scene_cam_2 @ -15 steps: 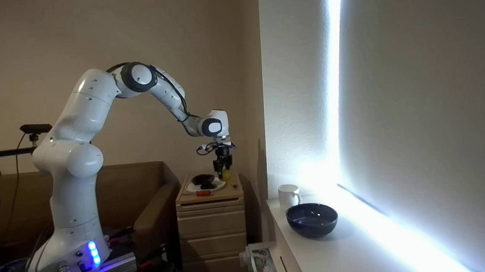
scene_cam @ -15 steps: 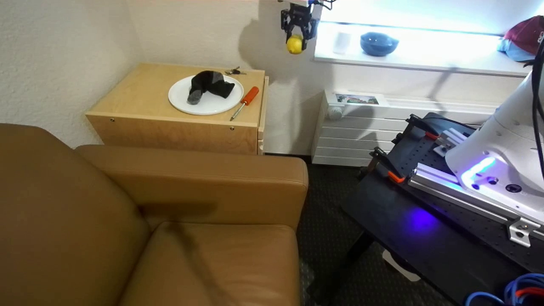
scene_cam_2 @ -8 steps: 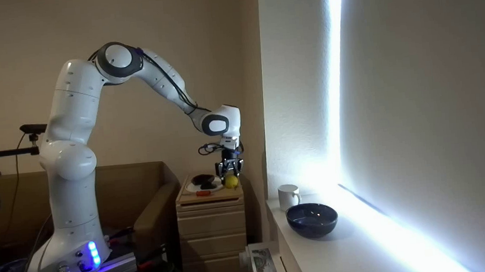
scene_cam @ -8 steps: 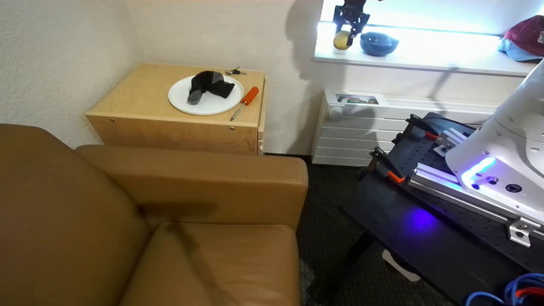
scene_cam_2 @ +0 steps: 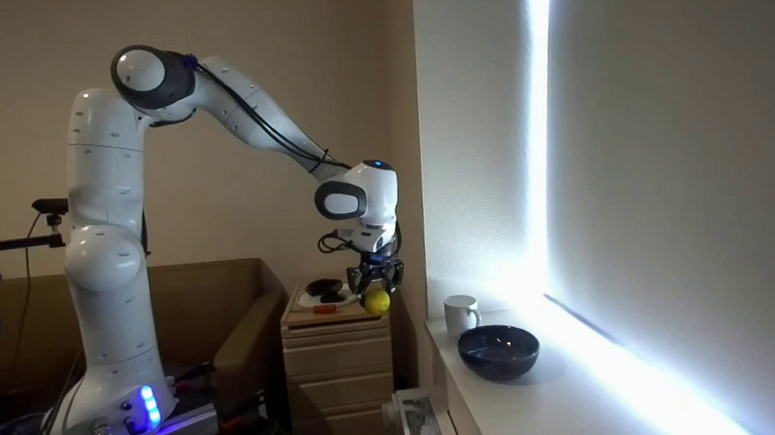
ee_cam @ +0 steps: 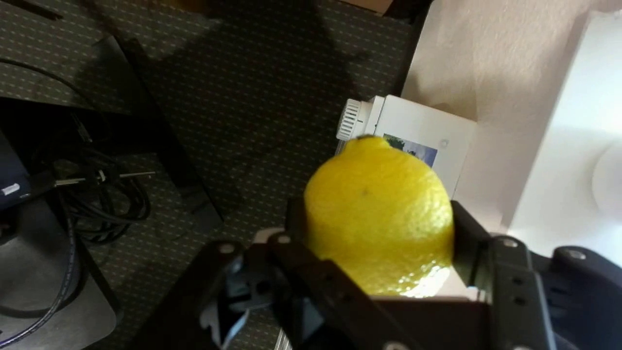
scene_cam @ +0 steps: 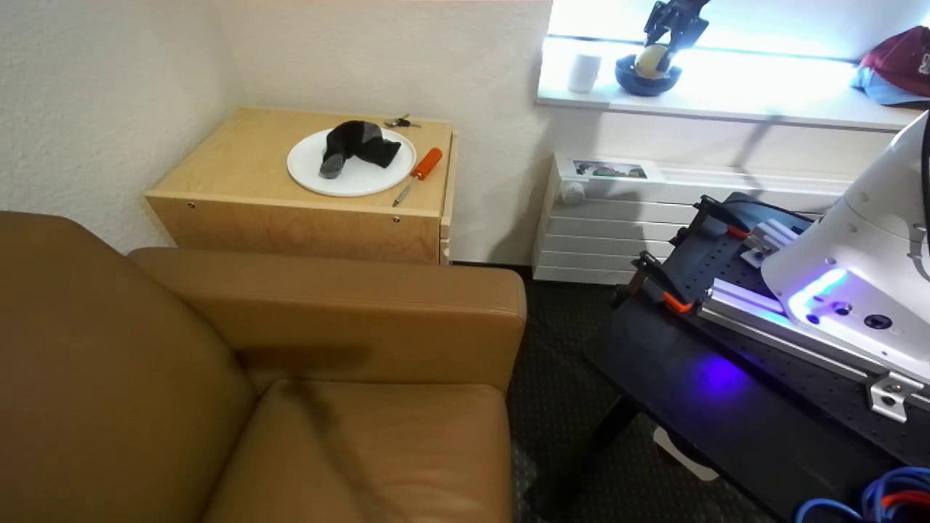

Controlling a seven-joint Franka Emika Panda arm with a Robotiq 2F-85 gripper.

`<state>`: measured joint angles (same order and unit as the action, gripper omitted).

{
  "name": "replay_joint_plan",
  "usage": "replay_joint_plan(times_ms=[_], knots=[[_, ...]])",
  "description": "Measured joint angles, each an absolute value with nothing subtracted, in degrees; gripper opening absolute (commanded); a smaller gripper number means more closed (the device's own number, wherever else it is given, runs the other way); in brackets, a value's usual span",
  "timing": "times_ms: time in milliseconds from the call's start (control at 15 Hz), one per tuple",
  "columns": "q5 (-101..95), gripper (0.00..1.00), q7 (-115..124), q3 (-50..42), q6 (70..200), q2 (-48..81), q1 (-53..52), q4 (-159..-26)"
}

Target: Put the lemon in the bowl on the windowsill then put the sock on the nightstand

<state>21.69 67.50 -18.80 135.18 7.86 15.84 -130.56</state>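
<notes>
Step one: gripper [ee_cam: 379, 226] pinching lemon [scene_cam_2: 377, 303]. Next needs: carry over bowl [scene_cam_2: 500, 363], at lemon's 4 o'clock in an exterior view, release.

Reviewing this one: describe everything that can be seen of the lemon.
The lemon is bright yellow and roundish, with finely pitted skin, a glossy patch and a dark-tipped nub at one end. The gripper holds it from two opposite sides; nothing else visibly touches it. It hangs in the air, off the windowsill and not yet in the bowl.
</notes>
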Motion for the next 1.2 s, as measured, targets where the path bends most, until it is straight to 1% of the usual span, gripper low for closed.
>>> replay_joint_plan(times_ms=[133,333,800,1000,1200], knots=[[21.49,0.44,68.32,-18.65,135.6,8.05,15.59,-130.51],[23.18,0.44,73.78,-18.77,143.16,12.48,15.82,-127.06],[29.83,0.44,83.65,-19.73,148.55,31.59,22.81,-103.13],[29.87,0.44,92.59,-19.97,150.54,39.93,25.11,-94.02],[29.61,0.44,104.27,-20.33,153.3,47.17,25.05,-87.79]])
